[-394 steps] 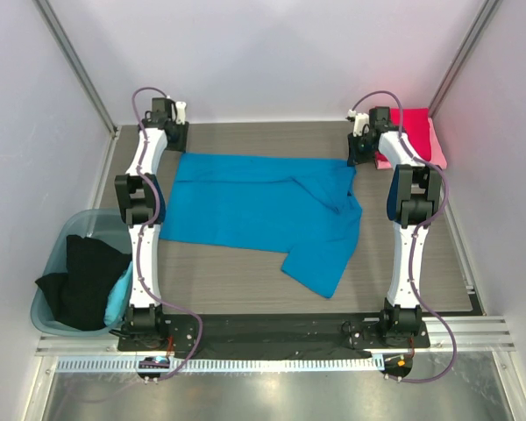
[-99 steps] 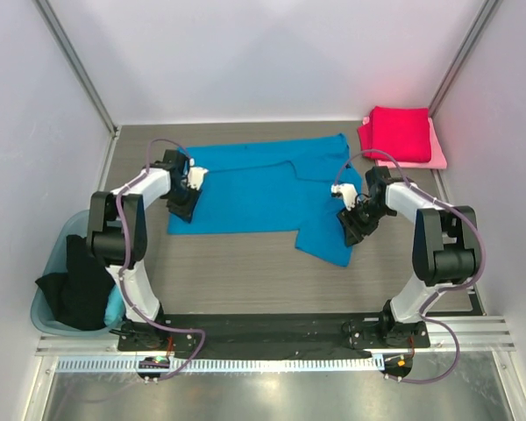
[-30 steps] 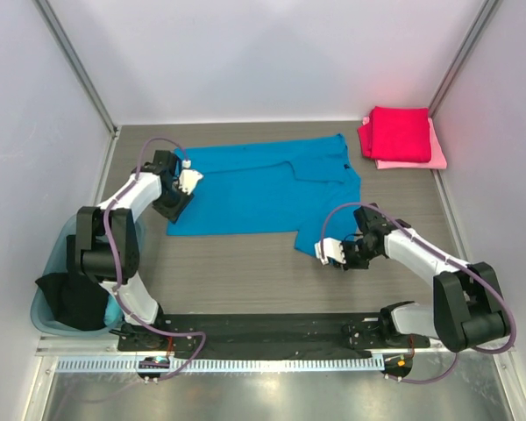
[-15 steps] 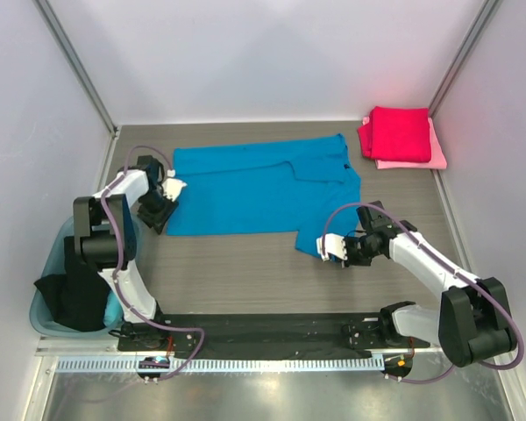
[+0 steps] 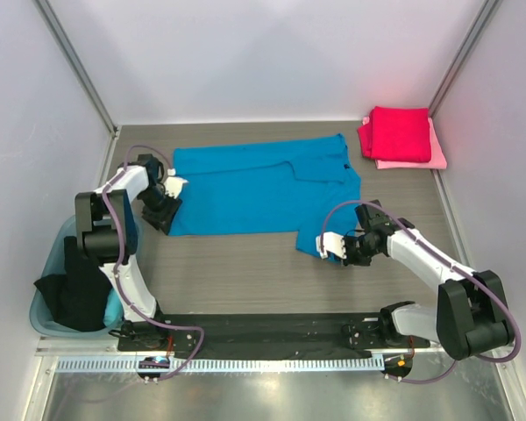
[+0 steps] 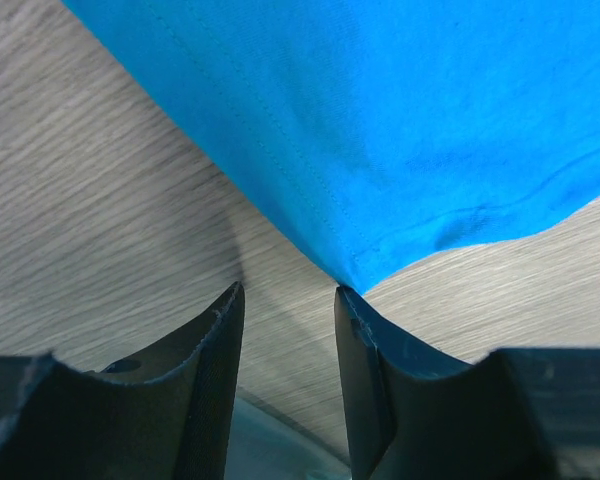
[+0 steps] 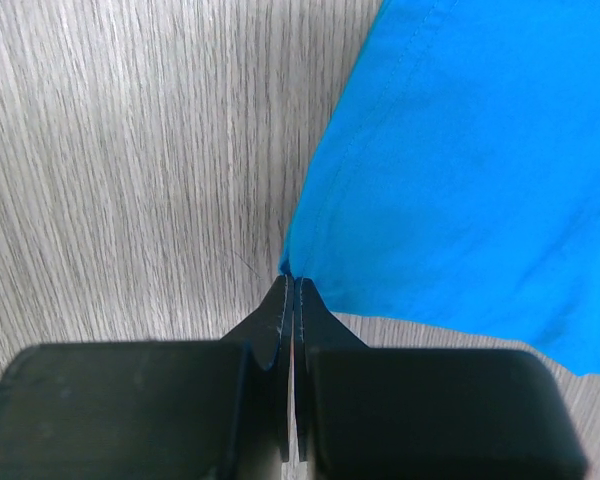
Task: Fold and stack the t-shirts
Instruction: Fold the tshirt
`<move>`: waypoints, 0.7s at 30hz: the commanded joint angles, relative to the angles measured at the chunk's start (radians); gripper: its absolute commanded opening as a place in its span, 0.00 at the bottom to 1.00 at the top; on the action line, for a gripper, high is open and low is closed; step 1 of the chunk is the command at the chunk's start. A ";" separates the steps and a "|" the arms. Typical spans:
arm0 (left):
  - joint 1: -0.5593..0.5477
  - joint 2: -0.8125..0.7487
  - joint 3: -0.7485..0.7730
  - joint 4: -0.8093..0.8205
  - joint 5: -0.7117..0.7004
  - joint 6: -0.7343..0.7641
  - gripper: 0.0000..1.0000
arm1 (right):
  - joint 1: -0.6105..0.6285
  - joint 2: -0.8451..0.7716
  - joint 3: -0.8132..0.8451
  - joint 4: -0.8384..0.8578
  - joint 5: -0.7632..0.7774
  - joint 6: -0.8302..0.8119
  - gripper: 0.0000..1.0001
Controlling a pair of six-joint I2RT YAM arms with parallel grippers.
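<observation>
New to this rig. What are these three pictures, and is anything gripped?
Two robot arms, bolted at the near edge of the table. The wide picture looks down from above and behind; the other two come from a camera on each wrist, its own fingers showing. A blue t-shirt lies partly folded; a folded crimson shirt sits on a pink shirt at the far right; a teal tub at the left holds black cloth. The right gripper is shut on a near corner of the blue t-shirt. The left gripper is open at its left corner.

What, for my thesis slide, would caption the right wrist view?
Right end effector pinching a corner of the bright blue cloth t-shirt on grey wood-grain table.
</observation>
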 commanded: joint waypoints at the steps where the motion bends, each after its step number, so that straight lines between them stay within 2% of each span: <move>1: 0.006 -0.054 0.007 -0.033 0.040 -0.027 0.43 | 0.008 0.013 0.034 0.011 -0.005 0.010 0.01; 6: 0.007 -0.071 0.001 -0.031 0.047 -0.044 0.40 | 0.008 0.033 0.040 0.025 -0.002 0.015 0.01; 14: -0.004 -0.187 0.007 -0.005 -0.033 -0.122 0.41 | 0.009 0.042 0.032 0.034 -0.008 0.020 0.01; 21: -0.036 -0.129 -0.001 -0.074 0.011 -0.154 0.43 | 0.012 0.055 0.037 0.042 -0.008 0.021 0.01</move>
